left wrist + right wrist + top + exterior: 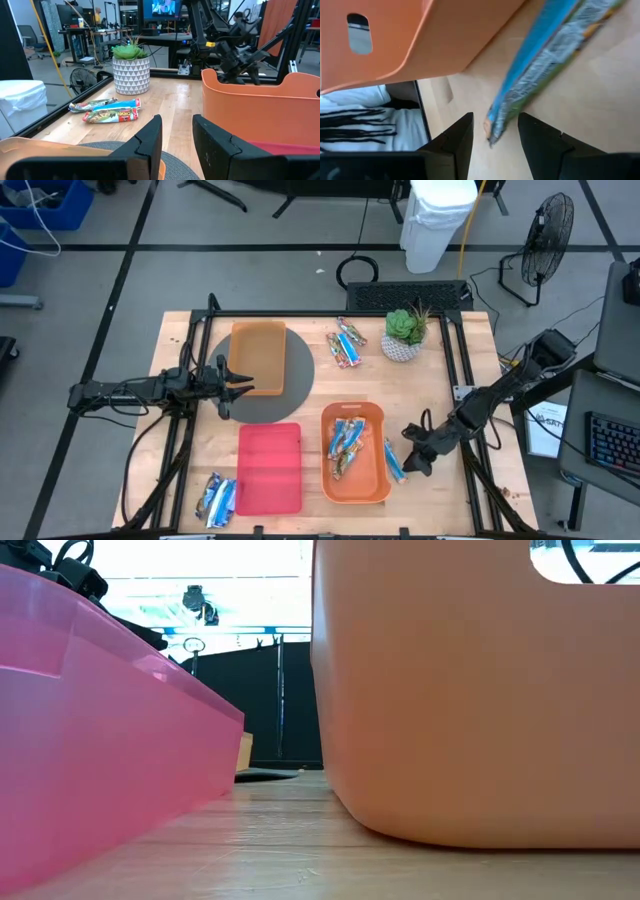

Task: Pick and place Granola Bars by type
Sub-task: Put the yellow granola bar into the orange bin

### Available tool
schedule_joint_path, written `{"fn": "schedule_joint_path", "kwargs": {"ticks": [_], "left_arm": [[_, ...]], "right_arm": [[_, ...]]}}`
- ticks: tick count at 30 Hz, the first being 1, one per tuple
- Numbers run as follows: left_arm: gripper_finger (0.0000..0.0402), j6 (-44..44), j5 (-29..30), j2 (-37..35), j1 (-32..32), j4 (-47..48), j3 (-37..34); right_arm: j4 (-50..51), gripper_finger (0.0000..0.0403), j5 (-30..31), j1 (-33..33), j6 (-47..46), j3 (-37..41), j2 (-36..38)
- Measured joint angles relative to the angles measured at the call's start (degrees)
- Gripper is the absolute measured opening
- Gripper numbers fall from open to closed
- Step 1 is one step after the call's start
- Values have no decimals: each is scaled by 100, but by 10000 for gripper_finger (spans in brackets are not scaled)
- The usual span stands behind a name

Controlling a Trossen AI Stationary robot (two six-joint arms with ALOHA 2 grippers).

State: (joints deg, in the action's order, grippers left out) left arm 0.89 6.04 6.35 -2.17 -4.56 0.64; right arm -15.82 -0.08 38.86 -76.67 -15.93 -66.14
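Hovering released, the right gripper (pixel 408 452) nears one blue bar (pixel 394 460) beside an orange tray (pixel 372 486).

A lab: desks with monitors (pixel 162 7), floor fan (pixel 546 240), cables.

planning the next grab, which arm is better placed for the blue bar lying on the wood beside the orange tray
Right. The right gripper hovers right by that blue bar beside the orange tray, jaws open with the bar's end between them. The left gripper sits far across the table, at the other orange tray.
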Motion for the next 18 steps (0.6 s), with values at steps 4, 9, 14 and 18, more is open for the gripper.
{"fn": "schedule_joint_path", "kwargs": {"ticks": [4, 9, 14, 18], "left_arm": [[113, 0, 0, 2, 0, 2, -2], [113, 0, 0, 0, 0, 2, -1], [113, 0, 0, 0, 0, 2, -2], [113, 0, 0, 0, 0, 2, -1]], "right_arm": [[267, 146, -12, 27, 20, -281, -408], [246, 146, -68, 25, -88, -346, -776], [111, 146, -125, 60, -199, -356, -882], [13, 137, -144, 64, -139, -347, -890]]}}
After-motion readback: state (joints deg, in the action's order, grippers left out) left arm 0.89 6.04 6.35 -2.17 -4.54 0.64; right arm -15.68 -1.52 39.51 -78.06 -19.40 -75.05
